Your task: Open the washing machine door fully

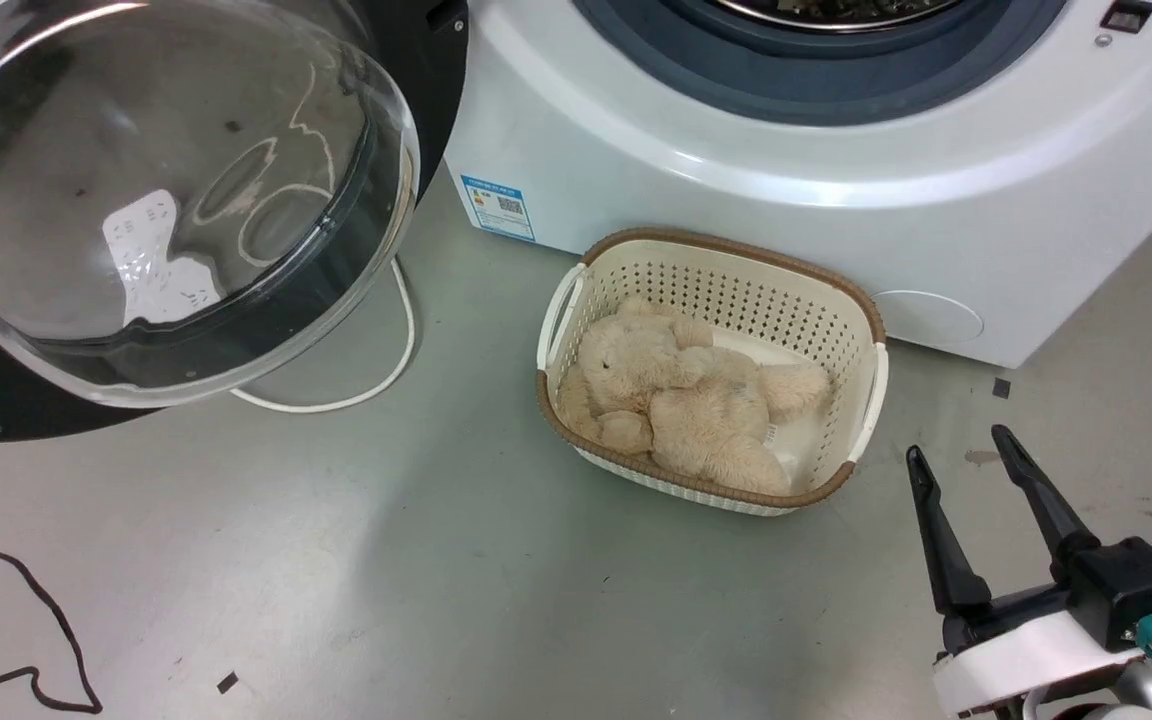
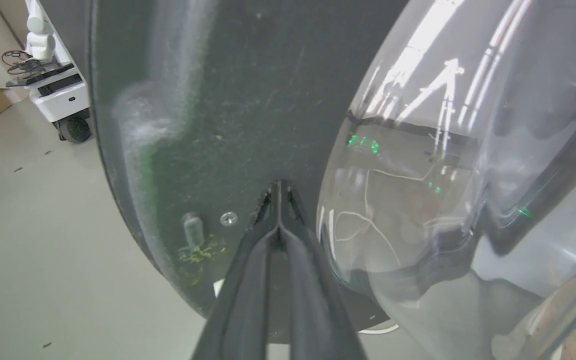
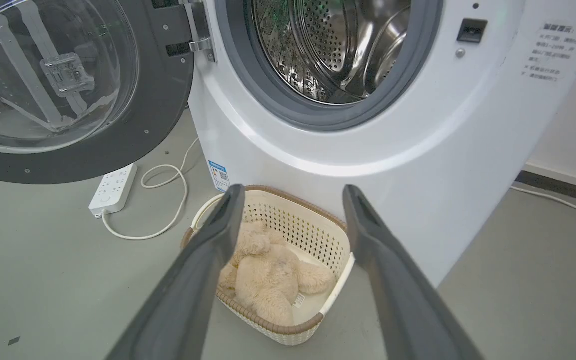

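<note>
The washing machine door (image 1: 166,200) stands swung wide to the left of the washing machine (image 1: 786,190), hung on an upright hinge (image 3: 199,30) at the left edge of the drum opening, with its inner face turned toward the robot. The left gripper (image 2: 278,187), fingers pressed together, has its tips at the black inner face just beside the glass bowl (image 2: 443,175) (touching, as far as the wrist view tells). Any further swing therefore looks like this arm's push, away from the opening. The right gripper (image 1: 958,442) hangs spread and empty near the basket (image 1: 736,290), well apart from the door.
</note>
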Controlling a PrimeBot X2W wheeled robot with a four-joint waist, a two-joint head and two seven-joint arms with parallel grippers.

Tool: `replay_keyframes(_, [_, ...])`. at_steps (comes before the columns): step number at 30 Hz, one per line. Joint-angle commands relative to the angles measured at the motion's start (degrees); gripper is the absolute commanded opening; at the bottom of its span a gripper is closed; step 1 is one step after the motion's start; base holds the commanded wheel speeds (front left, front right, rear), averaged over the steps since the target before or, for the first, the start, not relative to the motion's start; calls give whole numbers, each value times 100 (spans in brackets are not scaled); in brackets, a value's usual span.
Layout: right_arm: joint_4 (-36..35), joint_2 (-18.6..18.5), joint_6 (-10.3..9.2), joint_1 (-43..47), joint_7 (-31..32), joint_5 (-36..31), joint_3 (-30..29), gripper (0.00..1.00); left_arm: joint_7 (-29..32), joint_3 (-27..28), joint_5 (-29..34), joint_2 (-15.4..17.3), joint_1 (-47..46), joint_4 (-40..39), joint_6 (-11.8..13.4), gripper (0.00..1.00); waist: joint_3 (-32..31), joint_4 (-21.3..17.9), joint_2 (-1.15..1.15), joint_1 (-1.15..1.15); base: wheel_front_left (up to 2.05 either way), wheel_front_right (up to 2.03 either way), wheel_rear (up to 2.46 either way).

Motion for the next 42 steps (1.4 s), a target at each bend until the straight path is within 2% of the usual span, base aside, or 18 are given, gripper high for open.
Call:
replay_keyframes(1, [1,12,-4,-38,-30,-46,-15,100,-125,-42,90,17,-91,88,-41,0,-58,-16,0,-1,0,0,0])
replay_keyframes(9, [100,12,-4,22,-203,40,-204,100,-257,-177,425,-153,165,-189,-162,0,-492,-91,0,-1,0,0,0])
replay_keyframes(10, [117,12,-4,56,-263,80,-314,100,-260,-216,553,-256,320,-516,-166,0,-668,-114,0,-1,0,0,0])
replay_keyframes(12, [127,12,-4,80,-289,88,-369,100,-260,-231,599,-327,409,-690,-158,0,-760,-130,0,-1,0,0,0])
replay_keyframes(13, [157,12,-4,112,-345,88,-473,100,-261,-255,669,-461,613,-1079,-140,0,-980,-209,0,-1,0,0,0])
replay_keyframes(16, [160,12,-4,142,-396,100,-588,100,-262,-343,770,-565,867,-1493,-112,0,-1162,-309,0,-1,0,0,0])
replay_keyframes(25, [164,12,-4,497,-496,186,-831,100,72,-857,861,-1175,2199,-3312,221,0,-1819,-907,0,-1,0,0,0])
replay_keyframes(32, [124,12,-4,714,-509,228,-660,100,116,-1199,981,-1542,3045,-3860,535,0,-1934,-1341,0,-1,0,0,0])
replay_keyframes(33, [116,12,-4,746,-510,235,-623,100,78,-1238,1028,-1582,3140,-3866,585,36,-1945,-1391,0,-1,0,0,0])
replay_keyframes(34, [110,12,-4,780,-511,243,-580,100,46,-1280,1061,-1630,3229,-3851,628,100,-1955,-1434,0,-1,0,0,0])
replay_keyframes(42, [149,12,-4,965,-515,363,-440,100,-122,-1450,1241,-1941,3595,-3629,941,100,-1977,-1597,0,-1,0,0,0])
